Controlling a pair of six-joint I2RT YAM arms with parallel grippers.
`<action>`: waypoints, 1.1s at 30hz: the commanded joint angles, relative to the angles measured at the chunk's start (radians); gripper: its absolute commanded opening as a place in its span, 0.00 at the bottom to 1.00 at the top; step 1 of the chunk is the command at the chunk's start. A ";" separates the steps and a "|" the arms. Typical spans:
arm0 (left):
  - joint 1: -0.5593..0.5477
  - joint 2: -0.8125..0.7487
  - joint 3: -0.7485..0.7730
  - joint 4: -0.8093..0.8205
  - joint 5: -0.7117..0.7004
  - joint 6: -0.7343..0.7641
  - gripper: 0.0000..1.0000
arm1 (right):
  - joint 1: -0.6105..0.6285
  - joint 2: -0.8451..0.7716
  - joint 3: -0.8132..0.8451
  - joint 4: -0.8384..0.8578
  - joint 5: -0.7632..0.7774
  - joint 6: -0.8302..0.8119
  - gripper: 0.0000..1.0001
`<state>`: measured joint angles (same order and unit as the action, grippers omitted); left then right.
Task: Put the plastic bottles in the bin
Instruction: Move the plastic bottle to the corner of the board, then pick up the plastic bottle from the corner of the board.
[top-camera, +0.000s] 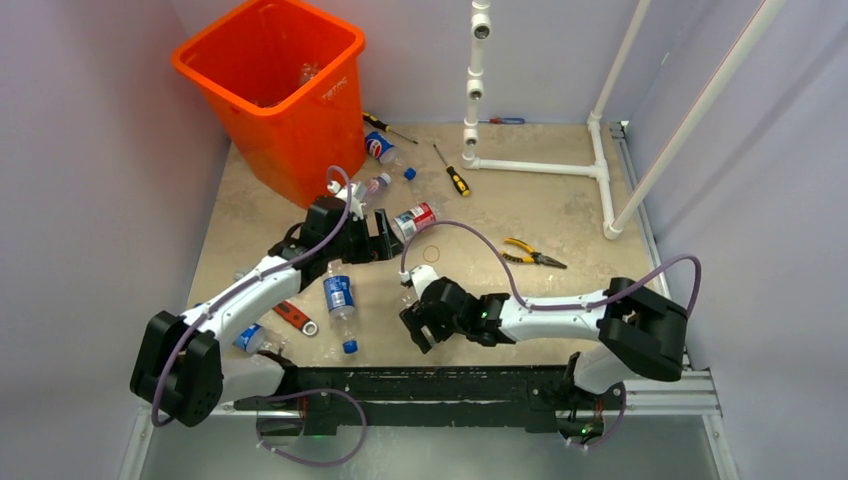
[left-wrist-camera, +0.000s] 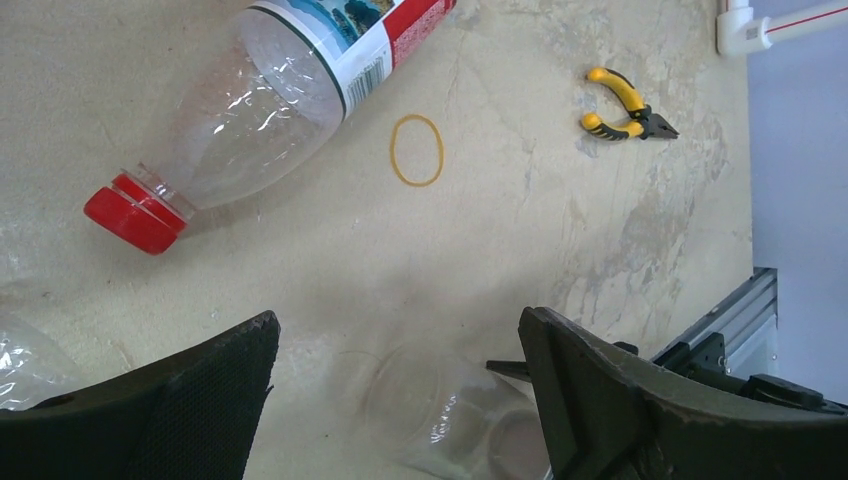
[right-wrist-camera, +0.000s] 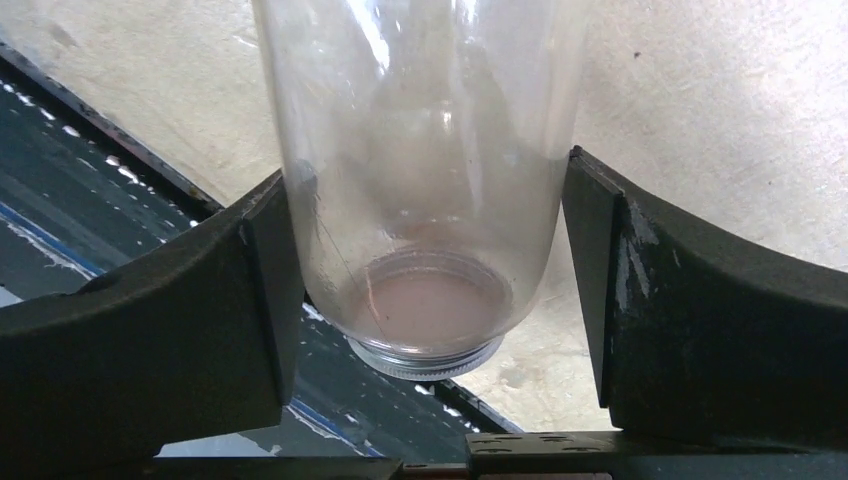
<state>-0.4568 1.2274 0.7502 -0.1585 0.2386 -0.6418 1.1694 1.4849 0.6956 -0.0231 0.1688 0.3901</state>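
My left claw (left-wrist-camera: 398, 325) is wide open and holds nothing. It hangs over the middle of the table (top-camera: 560, 215). In its own camera, a bottle with a red cap (left-wrist-camera: 280, 90) lies on its side at 11 o'clock. A yellow rubber band (left-wrist-camera: 416, 150) lies at 12 o'clock, and the yellow pliers (left-wrist-camera: 625, 110) lie at 2 o'clock. My right claw (right-wrist-camera: 430, 180) has a clear bottle with a silver cap (right-wrist-camera: 420, 100) between its two fingers, with the capped end facing the camera. Both fingers look like they touch its sides, but I cannot tell if the claw is squeezing it. From above, the orange bin (top-camera: 300, 140) stands at 11 o'clock on the table, well apart from both claws. I can see a see-through bottle (top-camera: 308, 72) down inside it. A bottle with a blue label (top-camera: 340, 295) lies at 7 o'clock from the left claw. At 4 o'clock from the bin, near its foot, lie a red and blue bottle (top-camera: 380, 148) and a small clear bottle (top-camera: 375, 186).
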 joint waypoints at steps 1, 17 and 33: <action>-0.003 0.041 0.053 -0.019 -0.012 0.023 0.90 | -0.002 -0.034 0.036 -0.065 0.053 0.042 0.91; -0.075 0.144 0.165 -0.013 -0.039 -0.001 0.83 | 0.001 -0.424 -0.044 0.014 -0.286 0.052 0.60; -0.223 0.304 0.112 0.040 -0.179 -0.052 0.58 | 0.042 -0.213 -0.133 0.055 -0.246 0.090 0.26</action>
<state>-0.6754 1.5391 0.8803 -0.1516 0.1268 -0.6731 1.2064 1.2465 0.5640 0.0090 -0.1047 0.4553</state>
